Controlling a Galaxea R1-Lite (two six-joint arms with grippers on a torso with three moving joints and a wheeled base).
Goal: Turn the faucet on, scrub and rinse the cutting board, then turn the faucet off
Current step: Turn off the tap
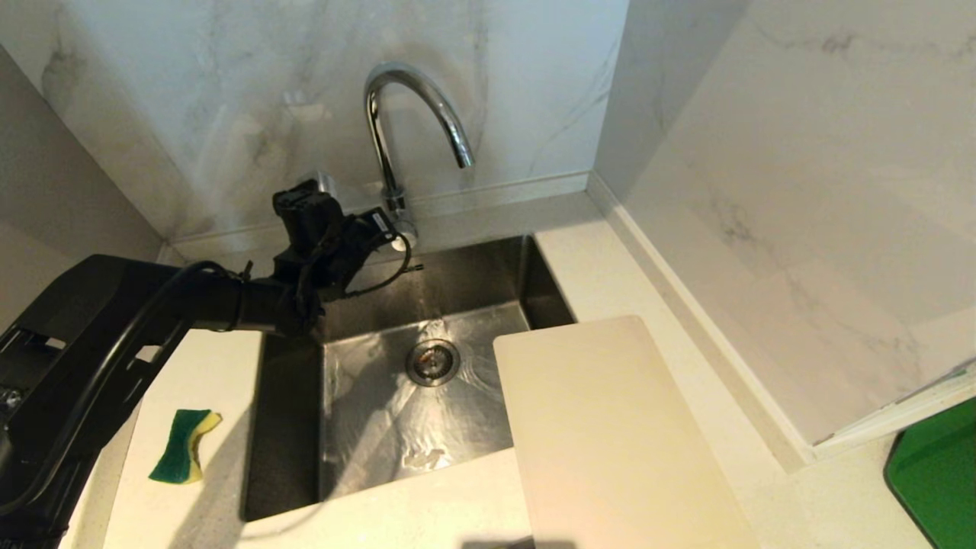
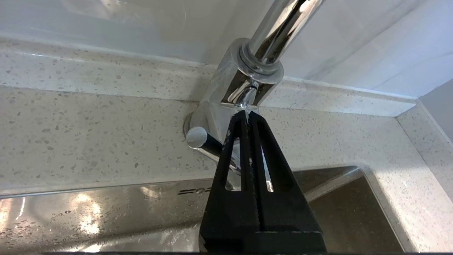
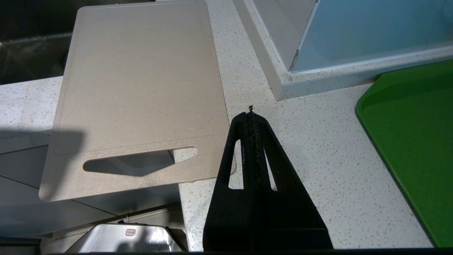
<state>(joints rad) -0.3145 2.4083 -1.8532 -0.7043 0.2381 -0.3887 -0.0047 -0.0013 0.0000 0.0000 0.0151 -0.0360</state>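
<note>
Your left gripper has its fingers pressed together, holding nothing, tips right at the chrome body of the faucet, with the thin lever just beside them. Whether the tips actually touch the metal is hard to tell. Water seems to ripple around the drain, so judge the flow before pushing further. Nudge the lever with the side of the closed fingers, slowly; polished chrome is slick and a rounded knob end will slip off a narrow tip. Your right gripper hangs shut over the speckled counter. Beside it lies the cutting board, matte cream plastic with rounded corners, one end overhanging the steel sink
</note>
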